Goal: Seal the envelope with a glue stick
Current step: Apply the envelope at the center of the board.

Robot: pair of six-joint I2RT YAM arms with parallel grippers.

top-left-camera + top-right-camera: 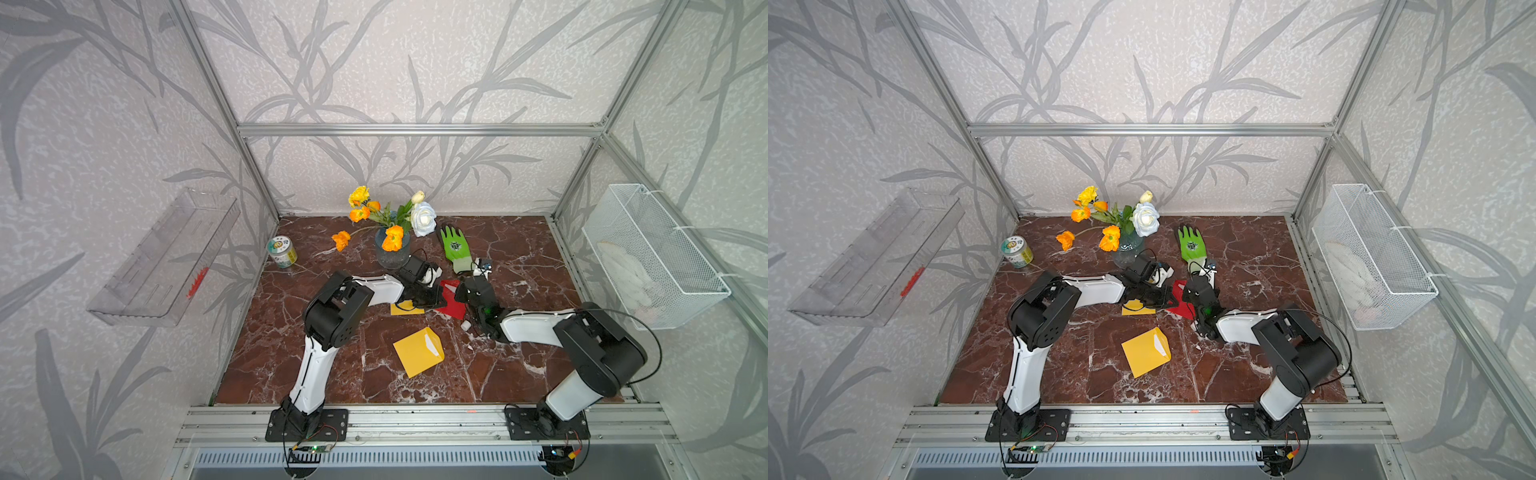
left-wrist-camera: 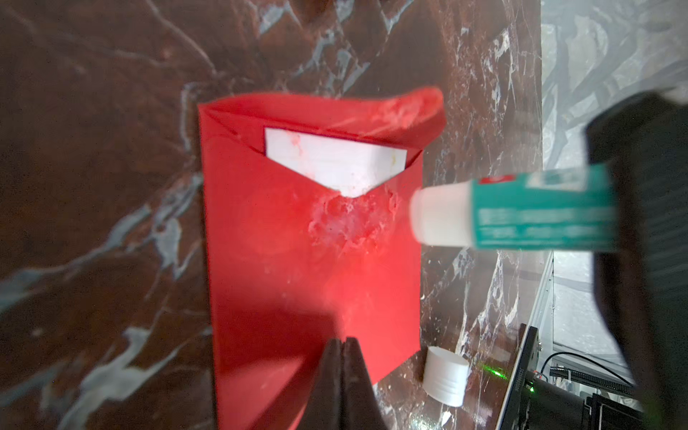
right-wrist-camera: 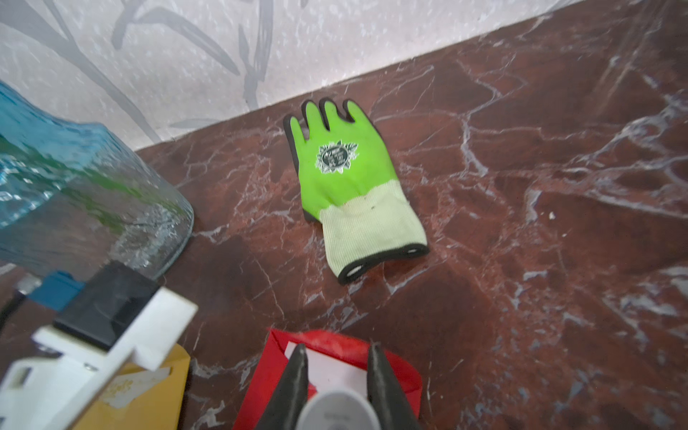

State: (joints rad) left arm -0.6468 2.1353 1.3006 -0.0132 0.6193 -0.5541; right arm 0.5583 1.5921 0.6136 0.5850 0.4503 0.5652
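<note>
beside red envelope (image 2: 298, 268): white cap (image 2: 445, 376); green glove (image 3: 342, 163) & vase (image 3: 74, 193) beyond.

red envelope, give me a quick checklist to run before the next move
1. glue stick gripped by the right gripper: ok
2. cap off, lying beside the red envelope: ok
3. glue smear on the envelope body just under the opening: ok
4. flap folded down: not ok, it stands open
5. left gripper shut over the envelope's lower end, actually pinning it: cannot tell
6. stick tip clear of the paper: cannot tell
</note>
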